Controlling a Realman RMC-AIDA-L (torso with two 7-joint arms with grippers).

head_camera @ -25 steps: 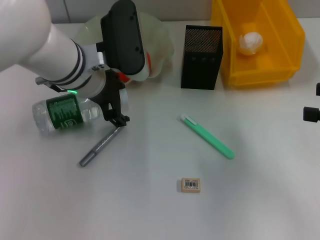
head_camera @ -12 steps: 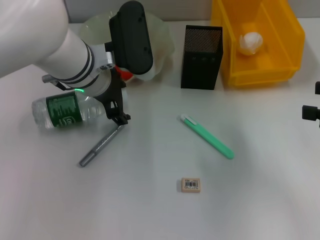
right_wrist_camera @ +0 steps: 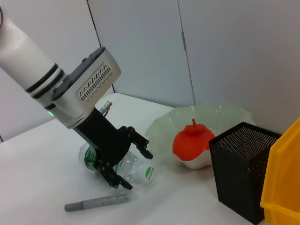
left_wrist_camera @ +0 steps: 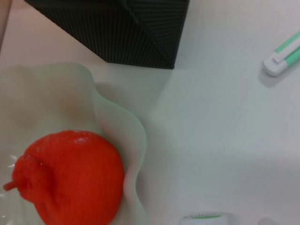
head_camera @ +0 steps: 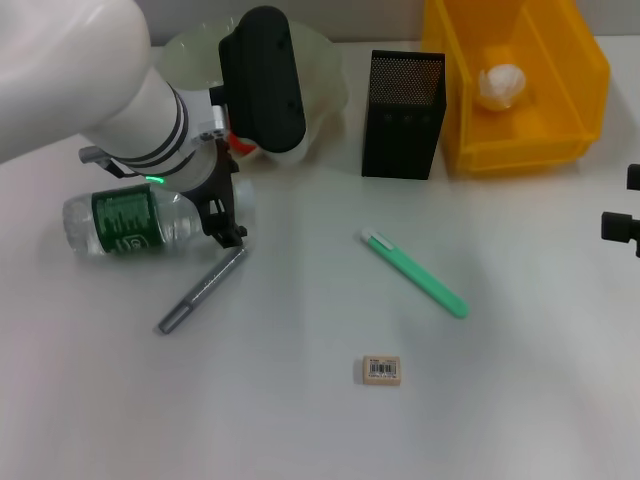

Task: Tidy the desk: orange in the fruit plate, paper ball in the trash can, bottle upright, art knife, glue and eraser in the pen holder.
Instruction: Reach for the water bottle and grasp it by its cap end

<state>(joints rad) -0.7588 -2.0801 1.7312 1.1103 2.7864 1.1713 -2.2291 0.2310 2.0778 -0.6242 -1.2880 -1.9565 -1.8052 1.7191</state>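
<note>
Left arm (head_camera: 90, 80): glossy white shell, black-ringed wrist, green status light, vented grey camera housing, black gripper (right_wrist_camera: 123, 161) fingers

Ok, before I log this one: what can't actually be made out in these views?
- Head view: the left arm covers the orange and much of the fruit plate, plus the cap end of the lying bottle.
- Head view: the right pincer is cut off by the frame edge; open or shut cannot be told.
- Right wrist view: the trash can is cut by the frame edge; the paper ball, art knife and eraser fall outside.
- Left wrist view: its own fingers don't show.
</note>
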